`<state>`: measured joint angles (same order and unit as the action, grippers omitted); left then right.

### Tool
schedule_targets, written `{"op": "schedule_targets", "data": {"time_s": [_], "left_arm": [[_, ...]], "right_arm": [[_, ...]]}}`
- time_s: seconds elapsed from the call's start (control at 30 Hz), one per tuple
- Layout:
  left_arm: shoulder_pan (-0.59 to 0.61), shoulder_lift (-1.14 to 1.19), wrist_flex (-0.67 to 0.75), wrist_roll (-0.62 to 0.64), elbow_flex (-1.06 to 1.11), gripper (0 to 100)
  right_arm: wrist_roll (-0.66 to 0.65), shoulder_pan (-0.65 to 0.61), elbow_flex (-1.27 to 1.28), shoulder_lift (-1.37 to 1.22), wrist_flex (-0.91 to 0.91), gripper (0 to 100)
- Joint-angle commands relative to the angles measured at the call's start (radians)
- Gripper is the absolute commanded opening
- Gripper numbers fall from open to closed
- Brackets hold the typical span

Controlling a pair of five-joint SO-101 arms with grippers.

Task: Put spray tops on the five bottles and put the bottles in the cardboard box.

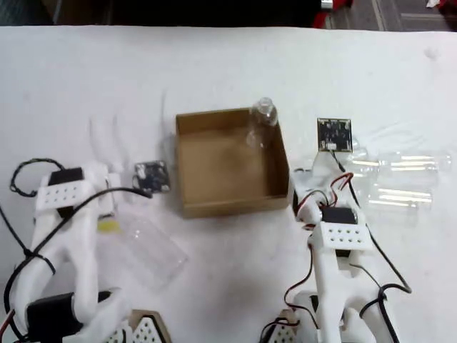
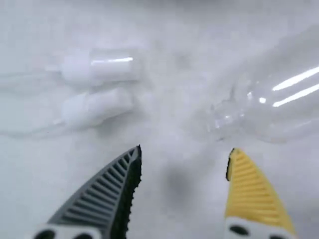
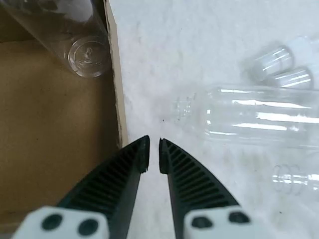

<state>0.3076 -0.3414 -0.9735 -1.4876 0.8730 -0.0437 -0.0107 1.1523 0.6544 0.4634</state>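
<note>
- Centre-frame on the white tabletop (image 1: 214, 64), the cardboard box (image 1: 214, 204) stands open with one clear boxed bottle (image 1: 260, 123) propped in its upper right corner. Whether that bottle carries a spray top cannot be told.
- Right of the box, several loose bottles (image 1: 400, 179) lie on their sides. At least one shows a bare threaded neck in the right wrist view.
- Just beside the box wall, the right hand (image 3: 153, 155) hangs over the tabletop, its black fingers pinched nearly together with nothing between them.
- At lower left of the high view, the left hand (image 2: 182, 164) is spread wide and empty. Its grey and yellow fingers frame bare tabletop between two spray tops (image 2: 102, 67) and a lone bottle (image 2: 269, 104) lying on its side.
- Thin clear plastic suggests the bottles are light, smooth and easily dented, and on their sides they are likely to roll. A moderate squeeze across the body near the shoulder looks safest.
- Each spray top is small and trails a slim tube, so its stout collar looks like the surest place to hold it.
</note>
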Motion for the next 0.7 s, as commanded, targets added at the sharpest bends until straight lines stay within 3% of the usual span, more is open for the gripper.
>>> {"op": "schedule_targets", "data": {"time_s": [0.0, 0.47, 0.67], "left_arm": [[-0.085, -0.035, 0.017, -0.002, 0.043, 26], [-0.160, -0.038, 0.064, 0.002, 0.066, 26], [-0.262, -0.035, 0.068, 0.089, 0.061, 26]], "right_arm": [[-0.015, 0.008, -0.048, 0.010, -0.002, 1.8], [-0.015, 0.008, -0.048, 0.010, -0.002, 1.8], [-0.015, 0.008, -0.048, 0.010, -0.002, 1.8]]}}
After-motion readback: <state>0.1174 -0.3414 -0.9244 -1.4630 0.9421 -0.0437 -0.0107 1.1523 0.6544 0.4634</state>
